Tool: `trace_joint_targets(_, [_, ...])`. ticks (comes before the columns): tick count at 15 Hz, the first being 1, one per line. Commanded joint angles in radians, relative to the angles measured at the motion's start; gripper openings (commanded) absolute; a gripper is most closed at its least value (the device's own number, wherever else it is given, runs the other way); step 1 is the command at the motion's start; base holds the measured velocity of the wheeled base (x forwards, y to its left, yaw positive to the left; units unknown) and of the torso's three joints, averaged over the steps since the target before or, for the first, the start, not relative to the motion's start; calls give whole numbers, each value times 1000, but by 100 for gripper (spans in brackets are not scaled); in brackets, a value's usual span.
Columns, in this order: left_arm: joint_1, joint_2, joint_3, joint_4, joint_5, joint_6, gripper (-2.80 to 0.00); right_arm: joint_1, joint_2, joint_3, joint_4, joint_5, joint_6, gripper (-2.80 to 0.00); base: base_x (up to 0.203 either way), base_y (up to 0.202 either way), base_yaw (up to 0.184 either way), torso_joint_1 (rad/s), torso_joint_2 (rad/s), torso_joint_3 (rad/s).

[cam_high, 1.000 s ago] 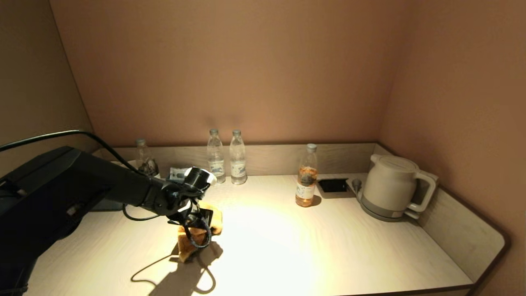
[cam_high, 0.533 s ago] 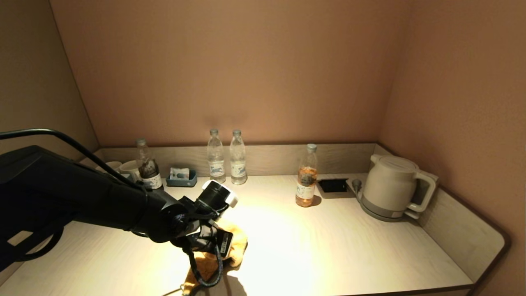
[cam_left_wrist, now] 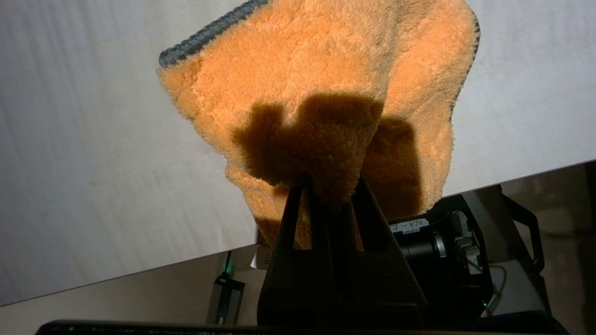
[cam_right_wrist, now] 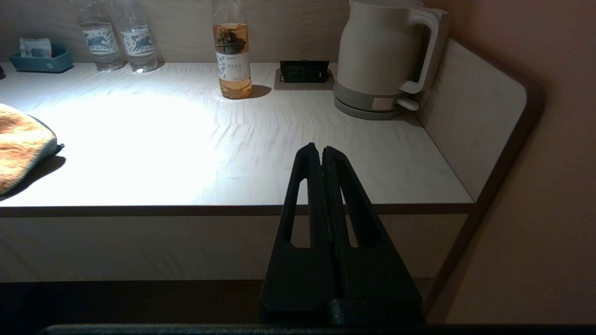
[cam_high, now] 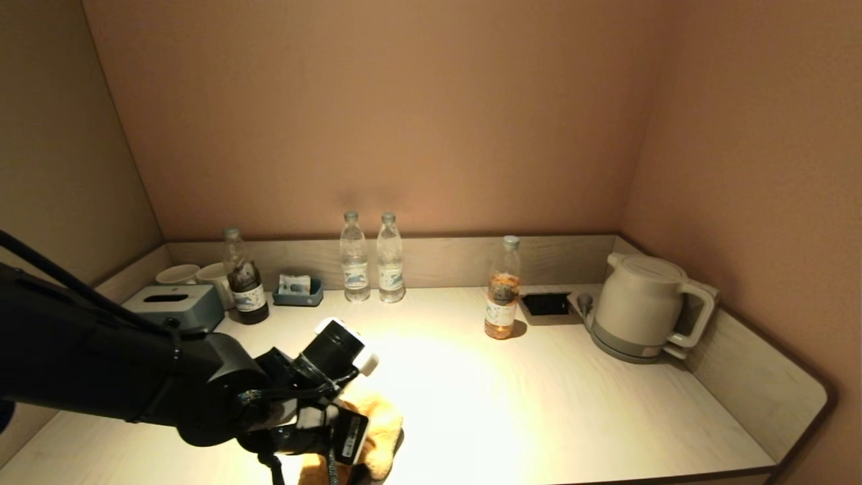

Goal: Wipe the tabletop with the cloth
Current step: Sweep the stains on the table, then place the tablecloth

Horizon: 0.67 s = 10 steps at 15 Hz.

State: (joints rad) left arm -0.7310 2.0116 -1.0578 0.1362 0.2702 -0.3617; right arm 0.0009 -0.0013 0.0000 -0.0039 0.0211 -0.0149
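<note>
Left gripper (cam_left_wrist: 326,195) pinching soft orange terry cloth (cam_left_wrist: 321,97) with grey edge, fingers clamped on its fold, cloth lying at near edge of pale wood-grain tabletop (cam_high: 572,404).

Wiping stroke seeming in hand; next pass probably needing push toward far side.

Right gripper (cam_right_wrist: 322,156) parking above tabletop near front edge, fingers closed, holding nothing.

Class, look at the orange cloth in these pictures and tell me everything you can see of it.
The cloth is a soft, fluffy orange-yellow terry towel with a dark grey-blue stitched edge. It is bunched and folded, not spread flat. The left tool is shut on a fold of it, its shadow falling across the pile. The cloth lies on the pale wood-grain tabletop, near the front edge on the robot's left, with part of it over that edge in the left wrist view. Its underside is hidden.
</note>
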Motion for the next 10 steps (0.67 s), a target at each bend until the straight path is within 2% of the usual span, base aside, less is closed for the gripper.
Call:
trace_joint_targets(1, [122,-85,65,0,4,0,-280,1,1,0,-1,0,0,-280,0,0,0,0,0,0])
trace_joint_targets(6, [410,-101,63,-18,5,46,-280,1,1,0,-1,0,0,-280,0,0,0,0,0,0])
trace_joint_targets(7, [443,-99,56,-34,6,60,-280,1,1,0,-1,0,0,-280,0,0,0,0,0,0])
trace_joint_targets(9, [460,-111,48,-42,6,71,-280,1,1,0,-1,0,0,-280,0,0,0,0,0,0])
trace_joint_targets(10, [516,-149,36,-48,6,81,-280,1,1,0,-1,0,0,-280,0,0,0,0,0,0])
